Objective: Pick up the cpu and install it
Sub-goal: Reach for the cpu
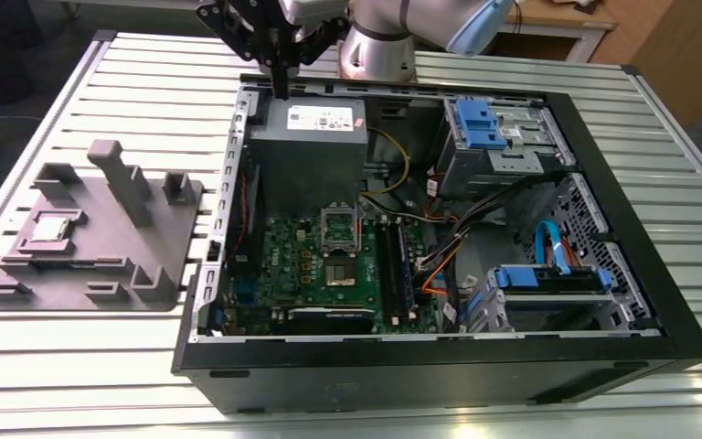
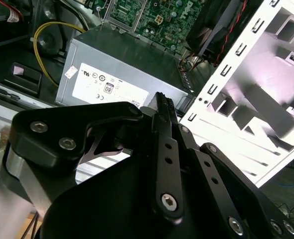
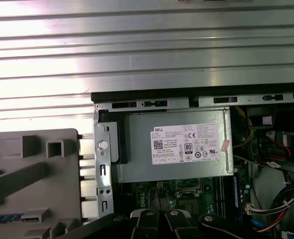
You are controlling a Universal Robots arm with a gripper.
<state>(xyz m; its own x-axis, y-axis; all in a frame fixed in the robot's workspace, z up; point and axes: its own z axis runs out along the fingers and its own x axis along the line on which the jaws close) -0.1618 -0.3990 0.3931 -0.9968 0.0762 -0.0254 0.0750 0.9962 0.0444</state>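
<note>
One flat square silver cpu (image 1: 54, 228) on grey plastic fixture (image 1: 165, 245); black hand (image 1: 281, 90) closed, empty.

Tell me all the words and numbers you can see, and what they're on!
White label on the grey power supply: "DELL", "80" and "CE"; rows of tiny print, too small to read safely.
Small white sticker on the power supply's side, in the second wrist view: too small.
Motherboard: markings blurred.
cpu on the grey fixture: no print to be read.
</note>
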